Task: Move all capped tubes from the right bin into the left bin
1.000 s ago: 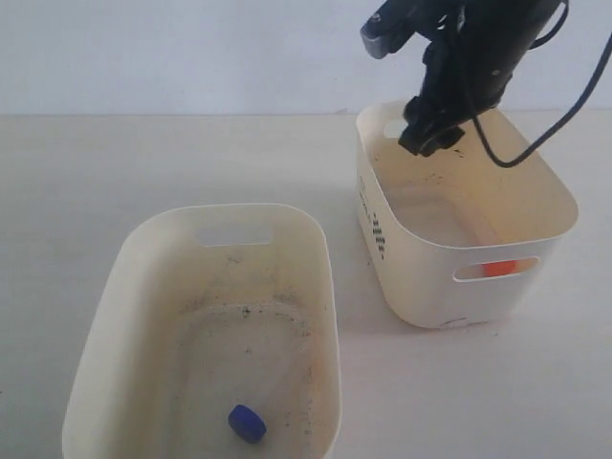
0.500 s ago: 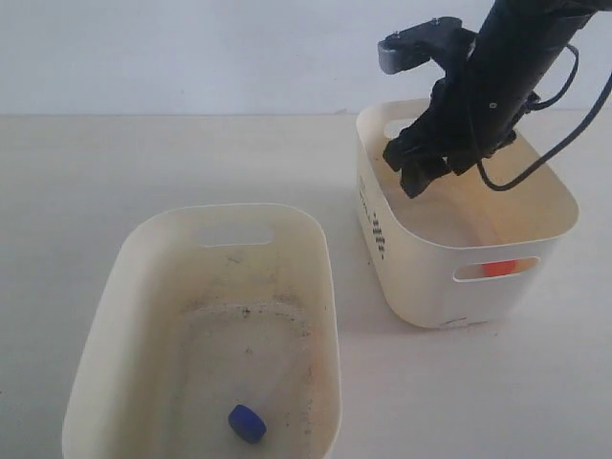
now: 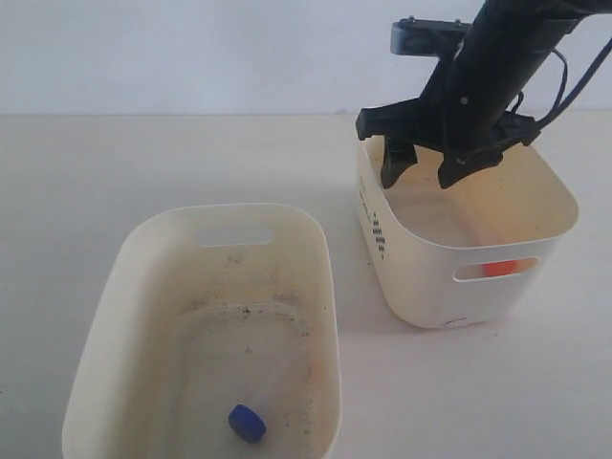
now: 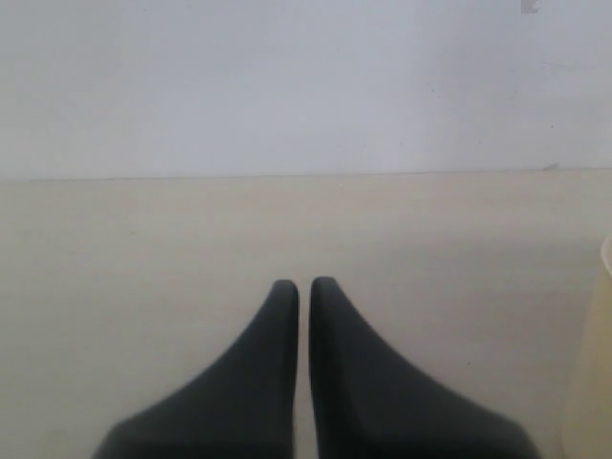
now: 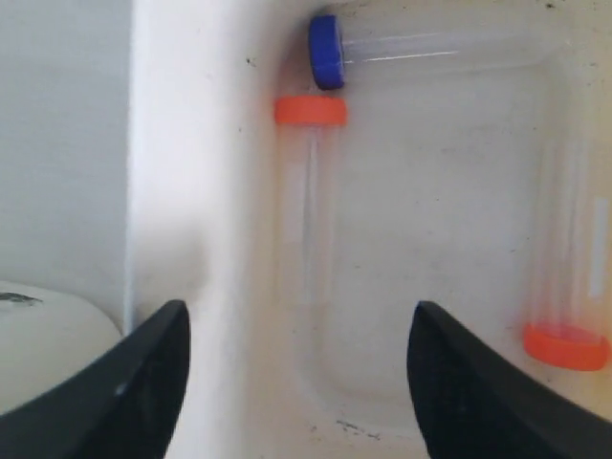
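Your right gripper [image 3: 421, 172] hangs in the mouth of the right bin [image 3: 421, 277] near its far end. The jaws are spread wide, gripping nothing and touching nothing. In the right wrist view you see three capped tubes on that bin's floor. One orange-capped tube [image 5: 309, 191] lies along a side wall, and a blue-capped tube [image 5: 411, 46] lies across the end wall with its cap just beside the orange cap. A second orange-capped tube [image 5: 571, 287] lies along the opposite wall, its cap pointing the other way. The left bin [image 3: 124, 258] holds one blue cap [image 3: 247, 423]; its tube body is too faint to make out. Your left gripper [image 4: 303, 296] is closed to a thin slit, empty, above the bare table [image 4: 143, 239].
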